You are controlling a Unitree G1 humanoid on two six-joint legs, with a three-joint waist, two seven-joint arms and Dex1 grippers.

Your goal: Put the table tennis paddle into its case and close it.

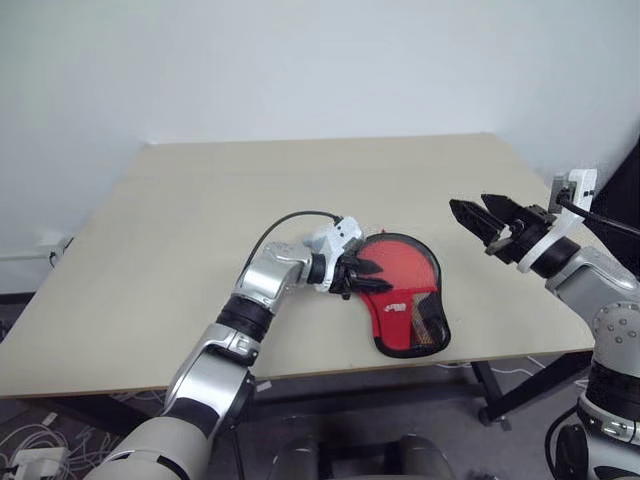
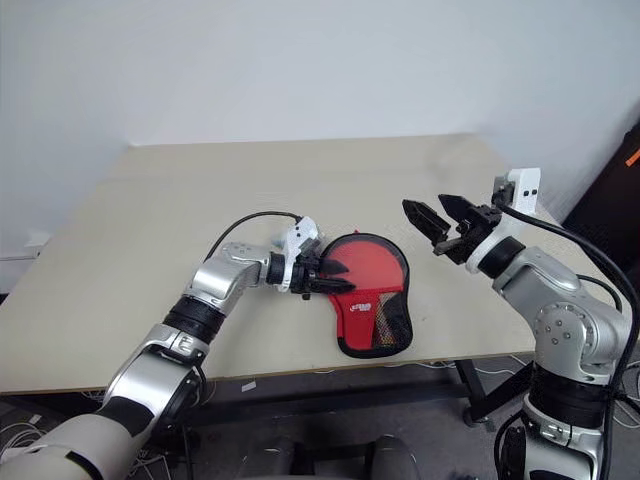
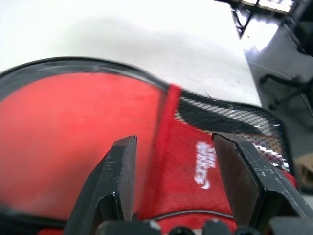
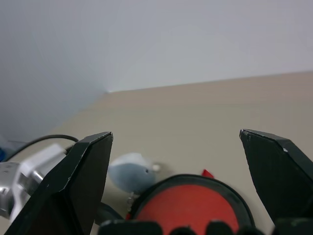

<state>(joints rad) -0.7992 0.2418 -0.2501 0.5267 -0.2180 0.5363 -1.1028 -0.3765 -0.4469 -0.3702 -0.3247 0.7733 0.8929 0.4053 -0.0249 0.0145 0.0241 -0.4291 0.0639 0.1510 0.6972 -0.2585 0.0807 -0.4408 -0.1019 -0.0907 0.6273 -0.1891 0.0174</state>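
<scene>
Left gripper at the case, right gripper lifted clear

The case (image 1: 404, 297) lies flat near the table's (image 1: 180, 230) front edge, its red round end toward the left gripper (image 1: 366, 270), whose parted fingers sit at that end's rim over the red face, gripping nothing visible. The right gripper (image 1: 482, 214) hangs above the table, well apart to the case's right, fingers spread wide and empty.

Lab, bare table (image 1: 200, 220), white wall (image 1: 300, 60), floor cables (image 1: 30, 440)
</scene>
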